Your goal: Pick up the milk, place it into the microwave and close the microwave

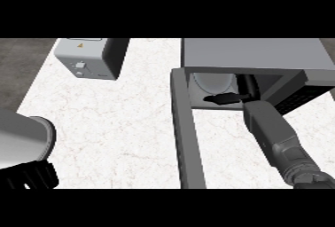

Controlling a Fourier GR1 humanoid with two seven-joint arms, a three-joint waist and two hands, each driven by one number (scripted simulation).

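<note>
White marble counter [118, 128], microwave [255, 55] with its door [186, 133] swung wide, and the right hand [226, 98] is reaching inside, fingers hard to read, milk hidden from view, so placing looks underway and closing remains, left hand [29, 175] curled idle low-left.

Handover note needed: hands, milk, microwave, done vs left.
Right robot hand: reaching inside the open microwave, fingers at the cavity mouth; whether it holds anything cannot be told.
Left robot hand: at the lower left edge, fingers curled, holding nothing visible.
Milk: not visible on the counter; possibly inside the cavity, hidden.
Microwave door: swung open toward the robot.
Done: apparently the carry to the microwave.
Left: confirm the milk is inside, withdraw the right arm, close the door.
</note>
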